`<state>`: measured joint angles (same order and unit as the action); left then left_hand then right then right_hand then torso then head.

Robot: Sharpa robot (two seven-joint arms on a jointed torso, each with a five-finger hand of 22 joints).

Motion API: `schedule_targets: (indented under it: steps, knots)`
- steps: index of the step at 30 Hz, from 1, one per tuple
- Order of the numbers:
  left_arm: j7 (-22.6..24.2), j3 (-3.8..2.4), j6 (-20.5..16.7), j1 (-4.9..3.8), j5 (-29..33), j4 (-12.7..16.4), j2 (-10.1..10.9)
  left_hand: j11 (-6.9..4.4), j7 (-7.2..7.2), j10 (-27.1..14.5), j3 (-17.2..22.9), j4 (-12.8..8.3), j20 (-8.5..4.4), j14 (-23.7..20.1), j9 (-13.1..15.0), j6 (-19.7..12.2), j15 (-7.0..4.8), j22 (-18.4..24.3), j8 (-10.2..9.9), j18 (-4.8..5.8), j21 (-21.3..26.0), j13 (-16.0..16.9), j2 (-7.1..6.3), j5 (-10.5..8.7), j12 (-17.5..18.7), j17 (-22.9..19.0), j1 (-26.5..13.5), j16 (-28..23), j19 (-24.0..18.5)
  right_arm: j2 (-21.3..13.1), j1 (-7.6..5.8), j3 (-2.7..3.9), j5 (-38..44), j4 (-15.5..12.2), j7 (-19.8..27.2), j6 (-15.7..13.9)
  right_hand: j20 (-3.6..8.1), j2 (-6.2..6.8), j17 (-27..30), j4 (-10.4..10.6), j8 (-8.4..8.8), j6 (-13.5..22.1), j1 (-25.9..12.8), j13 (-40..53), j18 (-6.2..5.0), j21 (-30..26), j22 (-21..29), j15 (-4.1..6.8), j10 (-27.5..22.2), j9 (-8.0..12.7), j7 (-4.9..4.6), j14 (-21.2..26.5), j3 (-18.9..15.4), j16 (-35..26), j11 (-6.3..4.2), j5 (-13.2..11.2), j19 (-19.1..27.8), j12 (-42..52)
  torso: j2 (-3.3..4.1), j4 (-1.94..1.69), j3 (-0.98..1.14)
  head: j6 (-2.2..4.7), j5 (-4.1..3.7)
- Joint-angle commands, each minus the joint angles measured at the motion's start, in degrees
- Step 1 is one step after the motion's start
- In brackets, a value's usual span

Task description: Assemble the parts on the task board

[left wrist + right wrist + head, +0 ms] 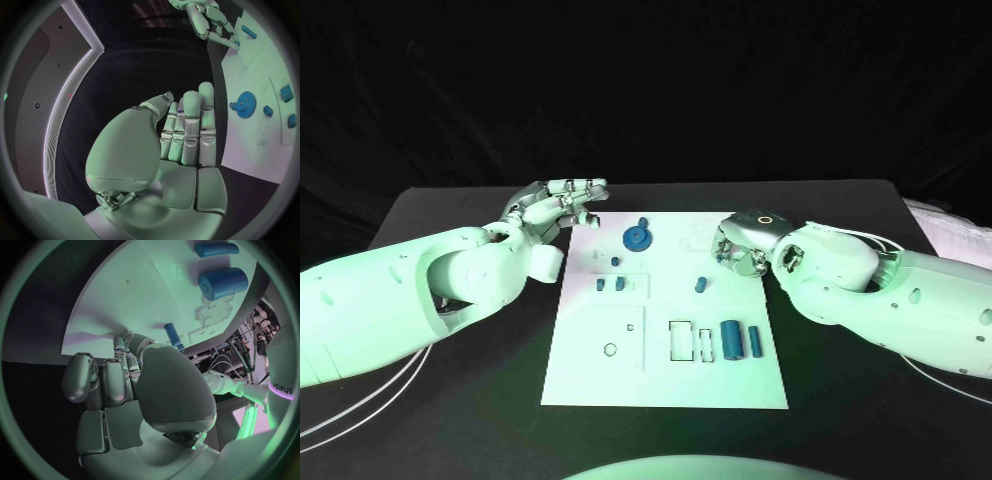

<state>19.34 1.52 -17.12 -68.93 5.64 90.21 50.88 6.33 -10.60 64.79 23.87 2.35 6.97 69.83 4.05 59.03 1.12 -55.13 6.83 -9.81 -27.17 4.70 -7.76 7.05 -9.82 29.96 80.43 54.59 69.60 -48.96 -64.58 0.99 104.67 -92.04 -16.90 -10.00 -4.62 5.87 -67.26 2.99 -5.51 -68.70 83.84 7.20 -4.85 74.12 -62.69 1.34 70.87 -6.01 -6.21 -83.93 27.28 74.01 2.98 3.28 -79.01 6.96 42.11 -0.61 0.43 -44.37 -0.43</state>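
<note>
The white task board (589, 350) lies in the middle of the table. A blue gear (638, 237) (245, 105) sits near its far edge. Two small blue blocks (610, 284) lie left of centre, and a short peg (700, 285) (173, 335) stands mid-board. A thick cylinder (731, 340) (223, 281) and a thin rod (754, 341) (215, 249) lie by the right edge. My left hand (560, 205) (184, 135) hovers at the board's far left corner, fingers straight and holding nothing. My right hand (740, 247) (125, 385) is over the far right edge with its fingers curled in, holding a small blue piece.
The thick blue cylinder (708, 343) lies beside a rectangular slot (681, 340) on the board. The black table (473, 420) spreads around the board on all sides. White cables (358, 400) trail off the left front.
</note>
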Motion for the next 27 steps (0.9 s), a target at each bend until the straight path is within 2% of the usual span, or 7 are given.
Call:
schedule_targets:
  steps: [1,10,13,16,19,23,27]
  knots:
    - [-0.08,-0.02,1.05,0.03,-0.34,-0.07,0.0,-0.06,0.04,-0.5,-0.11,-0.23,-0.1,-0.46,0.0,-0.31,0.11,0.07,0.21,-0.61,0.33,0.04,0.26,0.12,-0.29,-0.11,0.04,0.34,-0.34,-0.22,0.0,0.09,0.51,-0.89,-0.77,-5.23,0.11,-0.13,0.09,-0.27,-0.05,-0.44,-0.71,-0.04,-0.47,0.24,-0.11,0.27,0.51,-0.19,0.0,-2.4,-0.1,-0.23,-0.23,-0.05,-0.39,-0.47,-0.03,0.04,0.04,0.11,0.0]
    - [-0.51,0.01,1.33,0.12,-0.58,-0.36,0.01,-0.01,-0.02,-0.72,-0.23,-0.36,-0.1,-0.54,-0.03,-0.49,0.13,0.11,0.21,-0.6,0.38,0.03,0.23,0.12,-0.39,-0.16,0.09,0.4,-0.33,-2.61,-0.2,0.73,-1.13,-4.03,-1.72,-6.84,0.12,-0.11,0.1,-0.27,-0.03,-0.53,-1.21,-0.17,-0.44,0.35,-0.29,0.28,0.66,-0.31,-0.01,-2.41,-0.12,-0.21,-0.21,-0.16,-0.51,-0.68,-0.03,-0.09,-0.01,0.16,-0.01]
    - [-0.71,0.02,1.35,0.15,-0.6,-0.39,0.17,0.05,-0.08,-0.91,-0.33,-0.41,-0.09,-0.62,-0.06,-0.64,0.16,0.14,0.2,-0.59,0.42,0.01,0.23,0.12,-0.44,-0.2,0.07,0.43,-0.34,-3.65,-0.27,0.88,-2.24,-6.08,-2.02,-6.58,0.12,-0.1,-0.02,-0.28,-0.03,-0.57,-1.37,-0.21,-0.43,0.39,-0.34,0.3,0.72,-0.36,0.0,-2.43,-0.13,-0.12,-0.22,-0.19,-0.54,-0.74,-0.03,0.19,-0.05,0.15,0.38]
    - [-0.73,0.02,1.29,0.15,-0.61,-0.44,0.24,0.05,-0.08,-0.91,-0.33,-0.41,-0.09,-0.62,-0.06,-0.64,0.16,0.14,0.2,-0.59,0.42,0.01,0.23,0.12,-0.44,-0.2,0.07,0.43,-0.34,-3.81,-0.28,0.93,-2.88,-7.27,-2.03,-6.52,0.13,-0.11,0.0,-0.27,-0.03,-0.59,-1.42,-0.22,-0.44,0.39,-0.35,0.31,0.74,-0.37,0.0,-2.43,-0.13,-0.13,-0.22,-0.2,-0.55,-0.76,-0.04,0.26,-0.04,0.21,0.43]
    - [-0.72,0.02,1.21,0.16,-0.61,-0.5,0.26,0.08,-0.12,-1.04,-0.38,-0.45,-0.09,-0.67,-0.07,-0.74,0.19,0.16,0.2,-0.58,0.45,-0.01,0.24,0.13,-0.48,-0.23,0.08,0.45,-0.35,-3.45,-0.21,0.95,-3.93,-9.01,-1.84,-6.4,0.13,-0.12,0.01,-0.28,-0.03,-0.59,-1.44,-0.23,-0.43,0.41,-0.37,0.32,0.76,-0.38,-0.01,-2.43,-0.13,-0.13,-0.22,-0.2,-0.56,-0.77,-0.05,0.3,-0.05,0.17,0.77]
    - [-0.67,0.02,1.23,0.17,-0.61,-0.49,0.15,0.09,-0.12,-1.08,-0.4,-0.48,-0.08,-0.69,-0.08,-0.78,0.19,0.17,0.2,-0.58,0.46,-0.01,0.25,0.13,-0.5,-0.24,0.09,0.46,-0.35,-2.0,0.32,0.94,-5.0,-11.25,-1.39,-6.21,0.14,-0.14,0.06,-0.28,-0.03,-0.59,-1.46,-0.24,-0.45,0.37,-0.3,0.33,0.77,-0.39,-0.02,-2.42,-0.12,-0.17,-0.22,-0.2,-0.53,-0.79,-0.07,0.04,-0.13,0.04,0.96]
    - [-0.65,0.03,1.25,0.18,-0.62,-0.43,0.03,0.09,-0.12,-1.08,-0.4,-0.48,-0.08,-0.69,-0.08,-0.78,0.19,0.17,0.2,-0.58,0.46,-0.01,0.25,0.13,-0.5,-0.24,0.09,0.46,-0.35,-0.11,1.01,0.92,-5.43,-12.43,-0.85,-6.0,0.16,-0.19,0.08,-0.32,-0.01,-0.58,-1.47,-0.26,-0.45,0.39,-0.34,0.36,0.78,-0.4,-0.04,-2.41,-0.08,-0.18,-0.23,-0.17,-0.55,-0.83,-0.11,-0.01,-0.21,-0.2,1.59]
